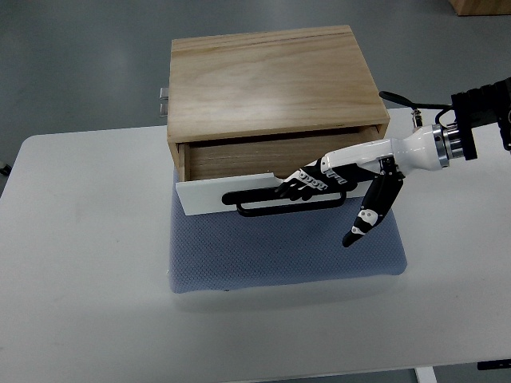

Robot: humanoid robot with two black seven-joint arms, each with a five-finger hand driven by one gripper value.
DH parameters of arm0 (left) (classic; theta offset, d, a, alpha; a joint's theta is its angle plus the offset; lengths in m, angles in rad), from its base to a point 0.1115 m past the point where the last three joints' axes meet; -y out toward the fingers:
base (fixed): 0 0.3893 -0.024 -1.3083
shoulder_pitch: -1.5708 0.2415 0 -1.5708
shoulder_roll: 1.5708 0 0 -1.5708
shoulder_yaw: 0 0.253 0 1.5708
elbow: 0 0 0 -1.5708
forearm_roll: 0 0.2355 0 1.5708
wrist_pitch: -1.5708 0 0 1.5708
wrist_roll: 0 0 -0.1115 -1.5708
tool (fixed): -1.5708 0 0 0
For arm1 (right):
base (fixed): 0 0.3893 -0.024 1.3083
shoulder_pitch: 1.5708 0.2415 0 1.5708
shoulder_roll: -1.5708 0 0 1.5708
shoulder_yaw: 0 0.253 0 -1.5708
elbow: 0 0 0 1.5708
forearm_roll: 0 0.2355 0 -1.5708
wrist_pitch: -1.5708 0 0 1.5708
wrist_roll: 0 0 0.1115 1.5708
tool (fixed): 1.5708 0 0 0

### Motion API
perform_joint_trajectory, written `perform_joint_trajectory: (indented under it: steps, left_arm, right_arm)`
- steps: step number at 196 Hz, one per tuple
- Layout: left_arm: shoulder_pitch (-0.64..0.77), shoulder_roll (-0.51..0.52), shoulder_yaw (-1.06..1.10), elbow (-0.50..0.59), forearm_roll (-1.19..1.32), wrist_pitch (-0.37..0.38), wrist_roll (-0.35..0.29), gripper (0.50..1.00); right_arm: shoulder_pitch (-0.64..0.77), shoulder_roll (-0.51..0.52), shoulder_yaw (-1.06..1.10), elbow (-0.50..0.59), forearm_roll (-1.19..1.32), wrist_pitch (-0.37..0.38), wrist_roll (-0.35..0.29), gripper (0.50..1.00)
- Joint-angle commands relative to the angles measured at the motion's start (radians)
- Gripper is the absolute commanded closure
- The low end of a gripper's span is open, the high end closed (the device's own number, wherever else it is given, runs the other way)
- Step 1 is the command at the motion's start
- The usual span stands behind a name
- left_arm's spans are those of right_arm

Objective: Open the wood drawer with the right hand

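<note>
Your right hand (323,182) reaches in from the right edge of the top view, forearm stretched nearly level across the picture and the wrist angled slightly down toward the left. Its four fingers (297,185) are stretched out together over the black handle (289,202) of the wood drawer (231,163), not hooked on the bar, with the tips over the backing plate near its middle. The thumb (369,214) is not on the handle: it hangs down and away, pointing toward the near side of the table, clear of the drawer front.

You can see the drawer standing partly pulled out of the wooden box (271,80). Its white front panel (215,194) sits apart from the box's face, tilted so that the left end lies nearer to you than the right, and a strip of the drawer's wooden inside shows behind it.

The box rests on a blue-grey mesh pad (279,255), which lies on the white table (80,263). The drawer front and handle overhang the pad. Your left arm does not show anywhere in the view.
</note>
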Motion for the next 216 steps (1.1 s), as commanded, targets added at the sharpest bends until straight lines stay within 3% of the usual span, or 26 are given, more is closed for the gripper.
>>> perform_joint_trajectory:
  steps: [1,38,83,131,171,216]
  left_arm:
    - [0.0,0.0,0.0,-0.001,0.0,0.0,0.0,0.5]
    - [0.0,0.0,0.0,-0.001,0.0,0.0,0.0,0.5]
    - [0.0,0.0,0.0,-0.001,0.0,0.0,0.0,0.5]
    - [0.0,0.0,0.0,0.001,0.0,0.0,0.0,0.5]
    - [0.0,0.0,0.0,-0.001,0.0,0.0,0.0,0.5]
    - [0.0,0.0,0.0,-0.001,0.0,0.0,0.0,0.5]
  right_arm:
    - [0.0,-0.015,0.026,0.0,0.009,0.025,-0.002,0.556]
    - [0.022,-0.07,0.065,-0.002,0.06,0.025,-0.039,0.556]
    - [0.023,-0.163,0.2,-0.022,0.173,0.025,-0.039,0.556]
    - [0.02,-0.232,0.287,-0.16,0.402,0.025,-0.039,0.556]
    - [-0.041,-0.219,0.286,-0.39,0.647,0.025,-0.038,0.556]
    - [-0.193,-0.019,0.347,-0.759,0.879,0.025,-0.039,0.556]
